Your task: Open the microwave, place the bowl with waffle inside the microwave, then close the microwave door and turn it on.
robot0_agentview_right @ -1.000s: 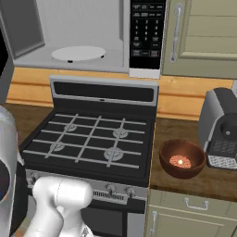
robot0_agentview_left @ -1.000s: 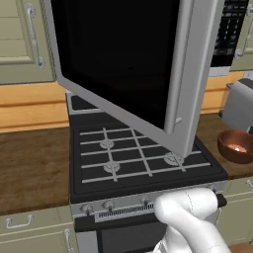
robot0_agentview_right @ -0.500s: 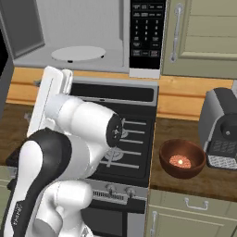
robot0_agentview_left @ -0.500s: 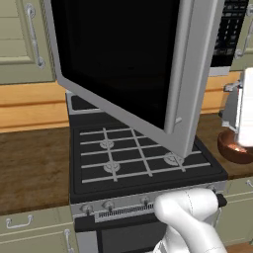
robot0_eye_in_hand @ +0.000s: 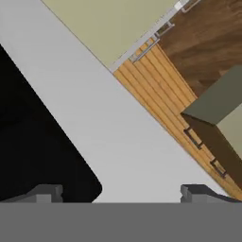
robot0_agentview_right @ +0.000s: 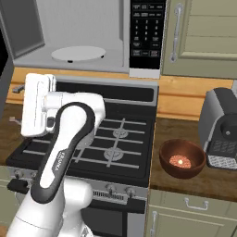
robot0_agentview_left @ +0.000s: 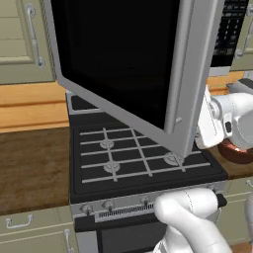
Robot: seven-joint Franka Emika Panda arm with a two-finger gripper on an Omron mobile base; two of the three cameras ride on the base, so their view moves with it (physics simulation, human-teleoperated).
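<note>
The light-grey-framed microwave [robot0_agentview_right: 83, 41] with its black keypad strip stands open above the black gas stove [robot0_agentview_right: 109, 143], its white round turntable [robot0_agentview_right: 77, 53] bare. The black glass microwave door [robot0_agentview_left: 123, 64] hangs swung out over the stove. The gripper [robot0_eye_in_hand: 120, 194] faces the door's grey frame, jaws spread wide, holding nothing. The dark reddish-brown round bowl [robot0_agentview_right: 182, 159] with the orange-tan waffle [robot0_agentview_right: 180, 162] sits on the wooden tabletop [robot0_agentview_right: 194, 178] just right of the stove.

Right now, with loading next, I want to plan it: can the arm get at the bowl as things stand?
Probably yes. The bowl sits uncovered on the counter right of the stove, with nothing over it. The open pincer faces the microwave door, so the arm must swing across first.
</note>
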